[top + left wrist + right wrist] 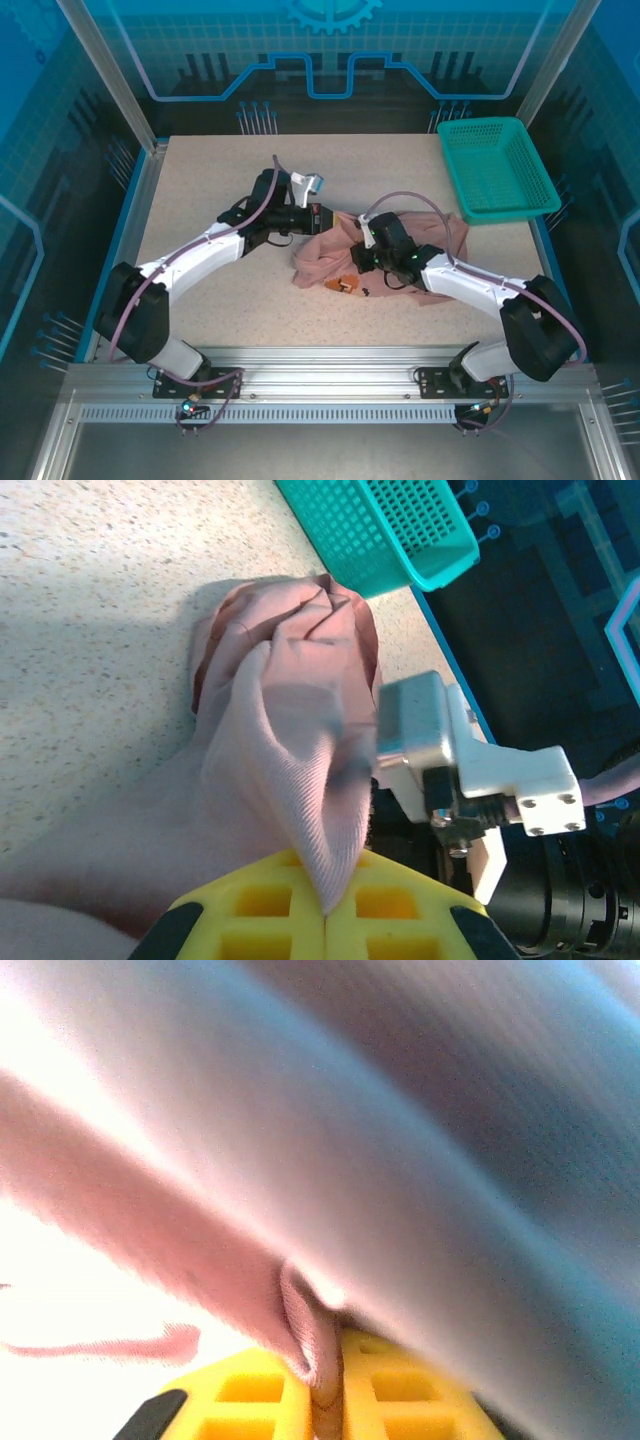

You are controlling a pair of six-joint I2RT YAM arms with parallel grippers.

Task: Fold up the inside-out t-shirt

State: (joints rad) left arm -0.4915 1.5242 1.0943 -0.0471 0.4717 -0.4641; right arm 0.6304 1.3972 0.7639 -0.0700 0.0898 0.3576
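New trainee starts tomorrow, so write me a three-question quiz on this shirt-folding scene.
1. Fill in: the basket stands at the table's far ____ corner.
2. The left gripper is shut on: A the shirt; B the basket; C nothing.
3. True or false: the shirt lies flat and neatly folded.

Key: 1 right; 2 A; 3 false, it is bunched in a heap.
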